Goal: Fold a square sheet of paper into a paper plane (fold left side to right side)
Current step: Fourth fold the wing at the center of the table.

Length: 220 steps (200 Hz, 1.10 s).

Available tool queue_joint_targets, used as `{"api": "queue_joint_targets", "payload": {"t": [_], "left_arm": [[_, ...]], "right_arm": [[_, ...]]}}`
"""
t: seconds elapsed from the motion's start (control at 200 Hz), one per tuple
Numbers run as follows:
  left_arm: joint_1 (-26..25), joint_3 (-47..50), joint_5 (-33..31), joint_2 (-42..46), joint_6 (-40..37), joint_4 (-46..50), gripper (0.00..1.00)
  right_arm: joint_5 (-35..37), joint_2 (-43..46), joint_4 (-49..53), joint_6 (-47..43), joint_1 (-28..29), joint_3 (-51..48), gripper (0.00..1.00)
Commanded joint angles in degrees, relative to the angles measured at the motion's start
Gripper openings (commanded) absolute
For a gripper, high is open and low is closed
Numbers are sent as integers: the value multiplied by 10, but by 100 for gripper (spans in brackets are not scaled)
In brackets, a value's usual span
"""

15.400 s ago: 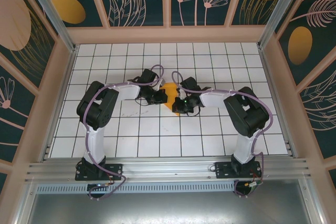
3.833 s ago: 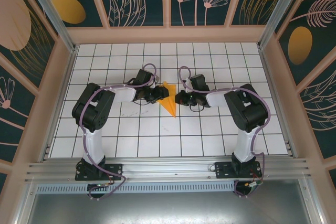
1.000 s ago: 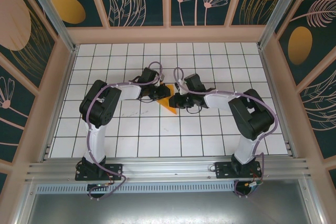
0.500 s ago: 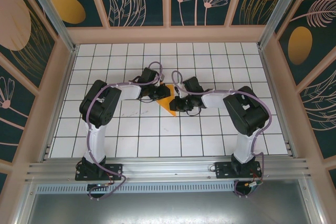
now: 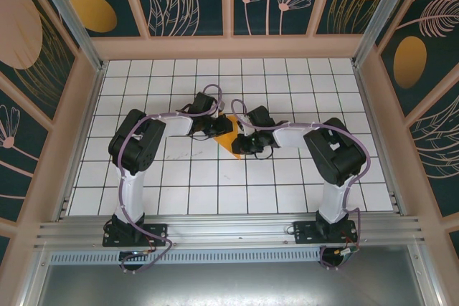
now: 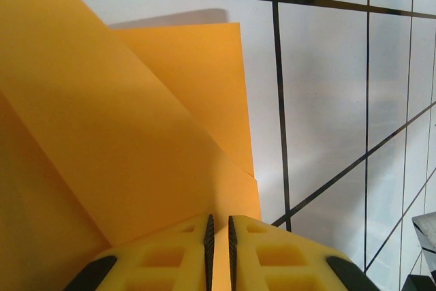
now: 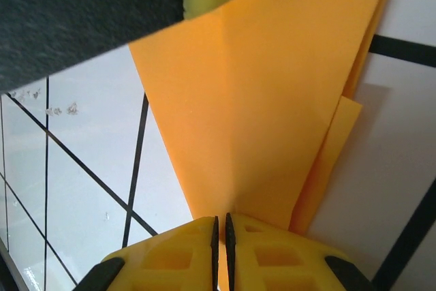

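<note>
The square sheet of paper (image 5: 229, 141), orange-yellow, is folded into a pointed wedge with its tip toward the near side. It sits between both grippers at the table's middle. My left gripper (image 5: 218, 130) is shut on the wedge's upper left edge. In the left wrist view the yellow fingers (image 6: 163, 260) of the left gripper (image 6: 218, 230) pinch the layered paper (image 6: 136, 134). My right gripper (image 5: 242, 145) is slightly open around the wedge's right edge. In the right wrist view the right gripper (image 7: 221, 230) is slightly open around the paper (image 7: 259, 100), with the left gripper's dark body (image 7: 88, 5) beyond it.
The white grid table (image 5: 186, 177) is walled by a peach frame (image 5: 229, 46) with dark patterned panels. Both arms reach inward from their bases (image 5: 136, 233) at the near edge. An aluminium rail (image 5: 229, 231) runs along the front.
My right gripper has slid a little left and nearer along the paper's right edge. The left gripper and the paper have stayed where they were.
</note>
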State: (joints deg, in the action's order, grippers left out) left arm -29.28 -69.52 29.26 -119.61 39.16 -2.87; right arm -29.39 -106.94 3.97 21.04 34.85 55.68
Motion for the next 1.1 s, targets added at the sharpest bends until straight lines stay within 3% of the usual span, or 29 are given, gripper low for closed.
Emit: {"api": "queue_joint_targets", "payload": {"t": [0.0,0.395,0.941,1.096], "left_arm": [[-2,16,-42,-19,-16,62,19],[-2,11,-45,-24,-18,66,19],[-2,12,-45,-23,-18,65,18],[-2,11,-42,-22,-16,64,18]], "right_arm": [[21,-9,86,-19,10,2,14],[28,13,153,-33,33,-17,12],[40,52,176,-28,38,-53,10],[32,81,162,-23,32,-54,5]]}}
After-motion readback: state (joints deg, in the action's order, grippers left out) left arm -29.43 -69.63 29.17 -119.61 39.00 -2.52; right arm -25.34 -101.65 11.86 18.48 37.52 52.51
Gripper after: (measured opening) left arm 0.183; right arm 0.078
